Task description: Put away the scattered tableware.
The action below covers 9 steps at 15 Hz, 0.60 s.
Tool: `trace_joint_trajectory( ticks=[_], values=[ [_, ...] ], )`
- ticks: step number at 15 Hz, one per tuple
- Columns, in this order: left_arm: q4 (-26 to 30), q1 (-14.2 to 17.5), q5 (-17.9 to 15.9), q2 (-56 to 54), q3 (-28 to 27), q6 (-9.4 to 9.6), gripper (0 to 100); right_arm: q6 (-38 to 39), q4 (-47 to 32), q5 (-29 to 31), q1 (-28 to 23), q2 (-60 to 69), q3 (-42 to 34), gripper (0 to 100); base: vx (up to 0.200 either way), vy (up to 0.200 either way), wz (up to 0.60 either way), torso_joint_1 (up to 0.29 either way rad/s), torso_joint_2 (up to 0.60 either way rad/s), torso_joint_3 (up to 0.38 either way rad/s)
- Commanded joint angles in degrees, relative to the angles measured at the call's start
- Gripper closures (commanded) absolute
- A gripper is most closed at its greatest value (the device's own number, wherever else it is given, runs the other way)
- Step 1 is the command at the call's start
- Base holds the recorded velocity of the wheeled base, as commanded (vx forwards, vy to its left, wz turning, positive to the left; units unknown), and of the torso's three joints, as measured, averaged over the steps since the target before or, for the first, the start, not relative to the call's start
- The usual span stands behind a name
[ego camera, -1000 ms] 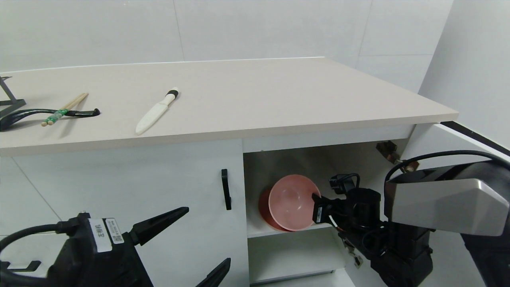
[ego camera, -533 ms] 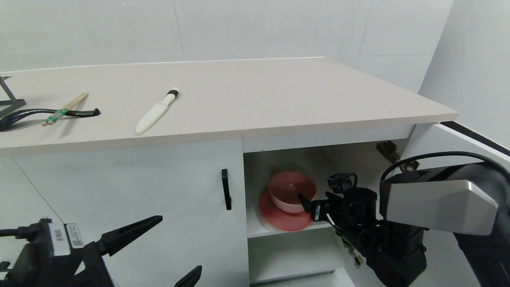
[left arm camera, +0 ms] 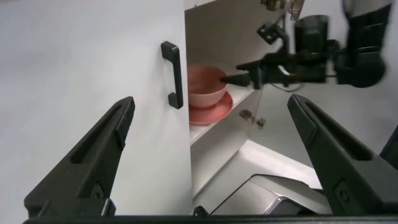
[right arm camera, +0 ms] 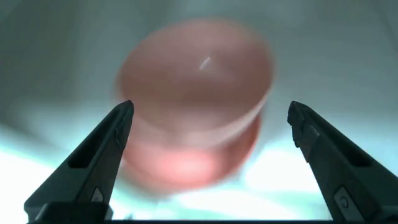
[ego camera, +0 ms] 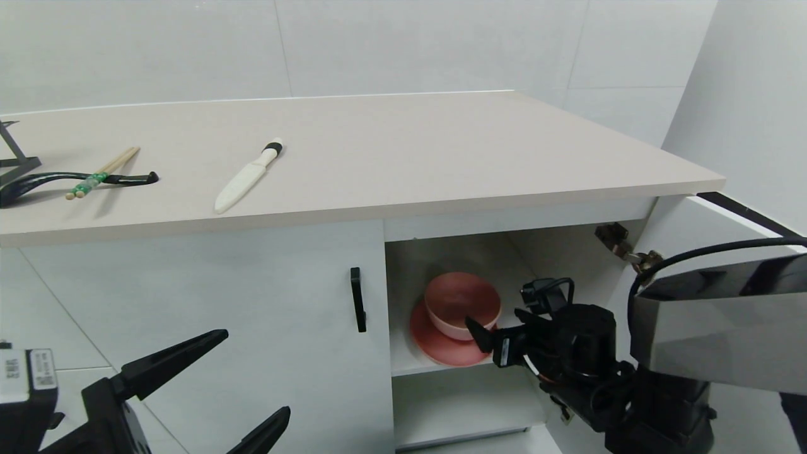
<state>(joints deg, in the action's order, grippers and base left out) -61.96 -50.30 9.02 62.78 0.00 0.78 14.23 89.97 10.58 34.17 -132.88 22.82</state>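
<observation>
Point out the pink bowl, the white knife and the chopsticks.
pink bowl (ego camera: 462,293), head view, on its inside surface
white knife (ego camera: 243,181), head view, middle of its blade
chopsticks (ego camera: 116,162), head view, on the wooden shafts above the green band

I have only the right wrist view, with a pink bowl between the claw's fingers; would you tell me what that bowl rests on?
Observer: The pink bowl stands upright on a pink plate, on the upper shelf of the open cabinet.
Operator: Thank you. What lies on the countertop?
Observer: A white knife, and chopsticks lying across a black utensil.
Operator: And where is the left claw?
Observer: It is open, low before the closed door.
</observation>
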Motion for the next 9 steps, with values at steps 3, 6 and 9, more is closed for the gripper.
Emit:
trace_joint_trajectory(
  ticks=[3,6,9],
  values=[
    [1.06,0.02,0.03,-1.79,0.0,0.01,0,0.19,0.03,6.38,10.39,13.08,-14.21,0,0.0,0.0,0.0,0.0,0.0,0.0],
    [5.45,0.73,-0.06,-5.04,0.0,0.1,0,0.19,0.03,7.08,16.19,19.5,-21.68,0,0.0,0.0,0.0,0.0,0.0,0.0],
    [5.71,2.31,-0.06,-5.56,0.0,0.1,0,0.63,0.03,12.97,21.64,23.1,-22.82,0,0.0,0.0,0.0,0.0,0.0,0.0]
  ],
)
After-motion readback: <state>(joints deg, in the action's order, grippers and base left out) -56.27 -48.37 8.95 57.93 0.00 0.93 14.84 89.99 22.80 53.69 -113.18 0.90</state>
